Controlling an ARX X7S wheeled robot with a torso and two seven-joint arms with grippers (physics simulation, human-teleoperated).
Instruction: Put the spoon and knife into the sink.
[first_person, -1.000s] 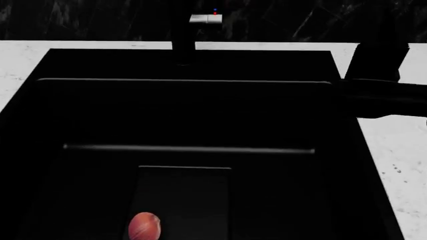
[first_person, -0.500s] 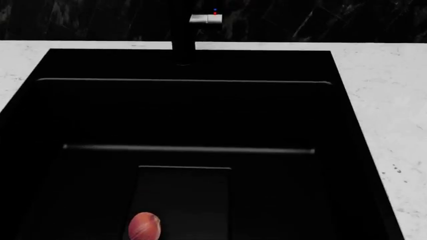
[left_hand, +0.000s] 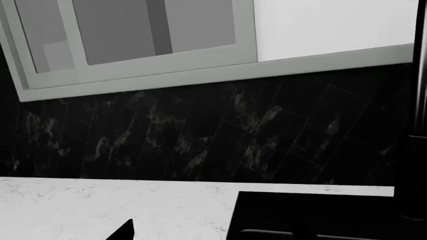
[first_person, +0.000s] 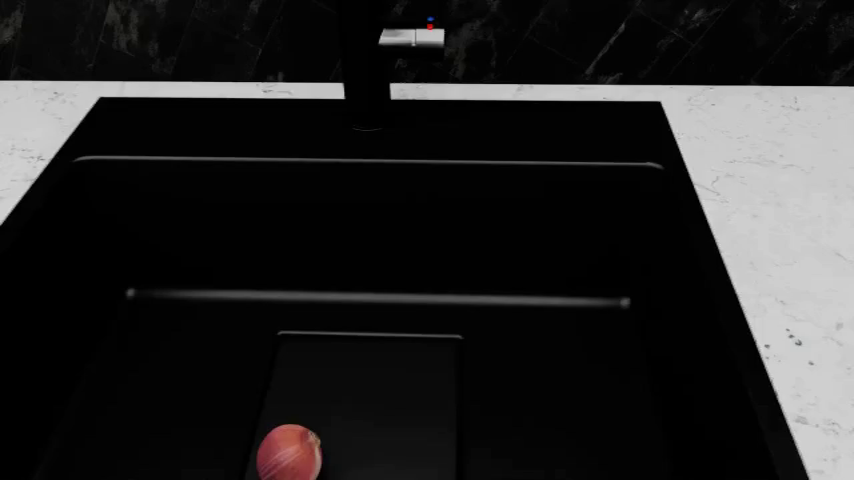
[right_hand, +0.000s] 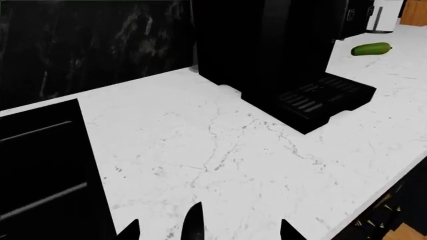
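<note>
The sink (first_person: 80, 200) is a deep black basin that fills the head view, with its dark faucet (first_person: 367, 70) at the back rim. Neither spoon nor knife shows clearly in any view. No arm appears in the head view. In the right wrist view, my right gripper (right_hand: 208, 231) hovers over the white counter right of the sink, its fingertips (right_hand: 130, 230) wide apart. A dark pointed shape (right_hand: 193, 222) rises between them; I cannot tell what it is. My left gripper (left_hand: 213, 235) shows one fingertip (left_hand: 123, 231) far to the side, over the counter by the sink's corner (left_hand: 320, 215).
A round reddish ball (first_person: 290, 452) lies on the sink floor near the front. A black coffee machine (right_hand: 280, 55) stands on the counter (right_hand: 220, 150) right of the sink. Behind it lies a green cucumber (right_hand: 371, 48). Dark marble backsplash (left_hand: 200, 135) and a grey-framed window (left_hand: 133, 45) rise behind.
One second ago my right arm showed at the head view's right edge, over the counter. It has since left that view. The reddish ball has not moved.
</note>
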